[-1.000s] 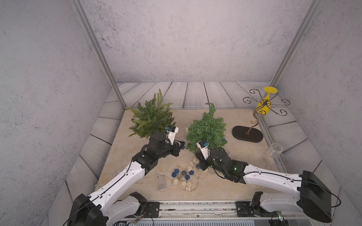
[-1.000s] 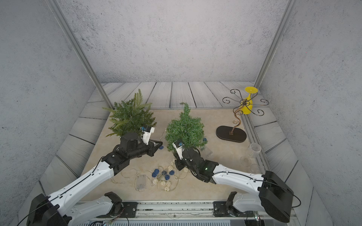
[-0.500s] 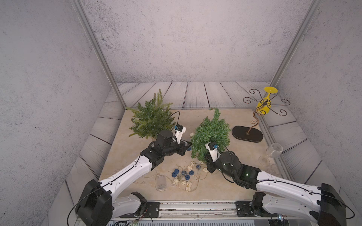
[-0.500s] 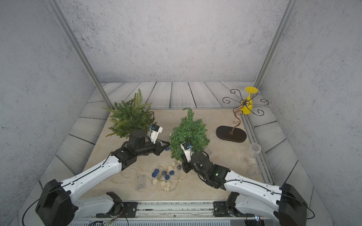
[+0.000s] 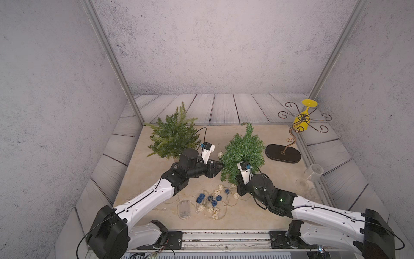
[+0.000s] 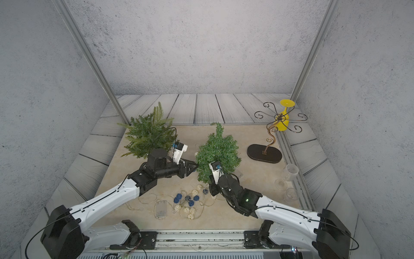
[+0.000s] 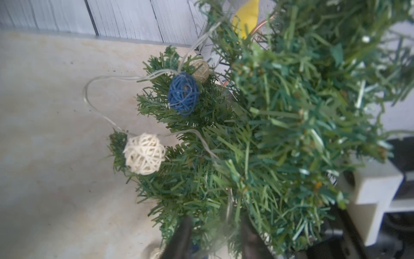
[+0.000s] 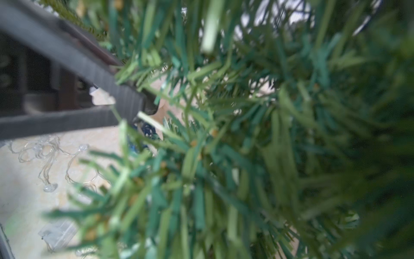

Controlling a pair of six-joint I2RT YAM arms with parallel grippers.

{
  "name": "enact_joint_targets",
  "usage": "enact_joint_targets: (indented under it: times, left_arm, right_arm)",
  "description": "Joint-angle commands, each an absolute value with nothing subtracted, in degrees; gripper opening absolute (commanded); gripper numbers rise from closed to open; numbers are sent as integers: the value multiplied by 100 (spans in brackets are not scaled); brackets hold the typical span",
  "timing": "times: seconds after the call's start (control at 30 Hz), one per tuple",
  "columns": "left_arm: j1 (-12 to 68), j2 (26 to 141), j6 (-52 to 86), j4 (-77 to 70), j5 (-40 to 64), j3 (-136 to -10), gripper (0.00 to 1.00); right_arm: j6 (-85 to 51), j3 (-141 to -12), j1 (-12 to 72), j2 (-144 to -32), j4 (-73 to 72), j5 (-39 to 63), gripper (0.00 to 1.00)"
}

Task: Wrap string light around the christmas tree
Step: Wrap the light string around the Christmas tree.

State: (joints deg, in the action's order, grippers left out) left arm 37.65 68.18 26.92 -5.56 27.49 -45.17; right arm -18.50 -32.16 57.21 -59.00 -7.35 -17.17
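Note:
The christmas tree (image 5: pixel 244 154) leans in the middle of the mat, its base hidden. Part of the string light hangs on it: a blue ball (image 7: pixel 183 93) and a cream ball (image 7: pixel 144 153) joined by clear wire. The rest of the string light (image 5: pixel 210 201) lies in a heap in front of the tree. My left gripper (image 7: pixel 215 235) is open at the tree's left side, with a wire strand and needles between its fingers. My right gripper (image 5: pixel 239 182) is pushed into the tree's lower branches from the front. Its jaws are buried in foliage and shut on the tree.
A fern-like plant (image 5: pixel 174 136) stands at the back left, close behind my left wrist. The clear battery box (image 5: pixel 184 208) lies by the heap. A wire stand (image 5: pixel 282 152) carrying a yellow glass (image 5: pixel 302 121) is at the back right. A clear wine glass (image 5: pixel 311 176) stands by the right rail.
My left gripper has moved right to the tree and opened. The tree has shifted right and leaned, together with my right gripper.

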Motion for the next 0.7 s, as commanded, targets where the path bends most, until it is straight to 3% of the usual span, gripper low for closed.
enact_joint_targets:
  times: [0.0, 0.03, 0.07, 0.23, 0.47, 0.67]
  left_arm:
    - [3788, 6347, 2461, -89, 2387, -4753, 75]
    - [3787, 6203, 2387, 48, 2026, -4761, 93]
    - [3786, 6080, 2335, 232, 1802, -4833, 97]
    - [3788, 6098, 1927, 817, 1194, -5740, 97]
    - [3915, 7618, 1020, 649, 2408, -7531, 97]
    - [4364, 8050, 518, 170, 2606, -7686, 97]
  right_arm:
    - [-2010, -3230, 5728, -5946, -921, -1793, 0]
    - [-2012, -3269, 5725, -5979, -889, -1802, 0]
    - [-2006, -3293, 5729, -6032, -904, -1797, 0]
    - [-2071, -3376, 5731, -6270, -1018, -1620, 0]
    - [-2224, -3259, 5731, -6080, -1145, -1494, 0]
    - [-2206, -3372, 5728, -6205, -1118, -1436, 0]
